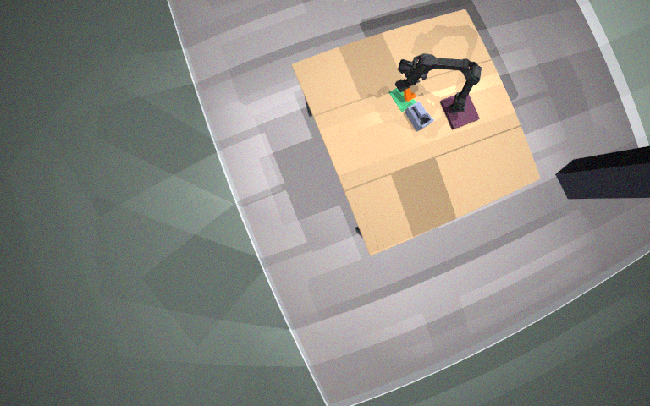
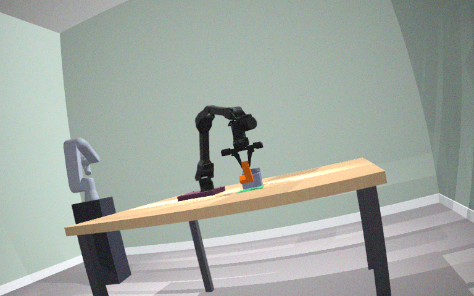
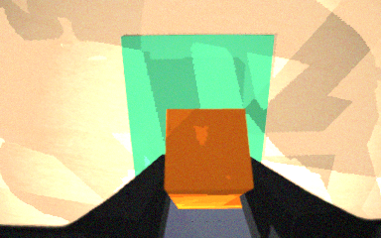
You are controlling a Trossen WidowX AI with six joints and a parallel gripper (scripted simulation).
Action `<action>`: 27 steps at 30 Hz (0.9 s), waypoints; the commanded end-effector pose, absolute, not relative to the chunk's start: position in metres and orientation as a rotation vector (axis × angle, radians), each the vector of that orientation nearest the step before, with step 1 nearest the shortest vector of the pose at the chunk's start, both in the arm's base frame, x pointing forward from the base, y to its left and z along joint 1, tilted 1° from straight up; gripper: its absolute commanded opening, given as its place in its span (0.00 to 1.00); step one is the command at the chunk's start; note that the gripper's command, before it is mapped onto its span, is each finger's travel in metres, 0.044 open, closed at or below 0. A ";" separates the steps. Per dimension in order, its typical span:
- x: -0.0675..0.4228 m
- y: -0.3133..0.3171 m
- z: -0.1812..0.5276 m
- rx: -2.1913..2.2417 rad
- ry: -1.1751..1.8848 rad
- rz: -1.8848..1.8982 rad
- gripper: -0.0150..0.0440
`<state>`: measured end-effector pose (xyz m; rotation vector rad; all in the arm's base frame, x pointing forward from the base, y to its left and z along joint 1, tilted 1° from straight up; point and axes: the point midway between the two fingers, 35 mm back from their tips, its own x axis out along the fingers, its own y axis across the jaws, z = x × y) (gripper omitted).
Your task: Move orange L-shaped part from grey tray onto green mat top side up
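Fingers (image 2: pixel 242 157) gripping orange part (image 2: pixel 245 172), hanging upright in air, clear of grey tray (image 2: pixel 254 178), over green mat (image 3: pixel 198 74). Extraction looking done; lowering flat, top side up, and releasing remaining.

A bare test room for robot trials, not a home or shop. Plain pale-green walls (image 2: pixel 279 69) with a white baseboard (image 2: pixel 314 226) enclose a grey floor (image 2: pixel 314 265). The only furniture is one wooden table (image 2: pixel 314 185) on dark legs, carrying a black robot arm (image 2: pixel 204 139); a second, grey arm (image 2: pixel 78 164) stands on a dark pedestal (image 2: pixel 101 237).
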<state>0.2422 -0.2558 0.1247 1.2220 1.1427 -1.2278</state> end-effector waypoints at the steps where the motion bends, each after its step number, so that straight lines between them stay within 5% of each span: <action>1: 0.242 -0.255 0.117 1.223 1.151 -1.224 0.25; 27: 0.242 -0.255 0.096 1.223 1.151 -1.224 0.25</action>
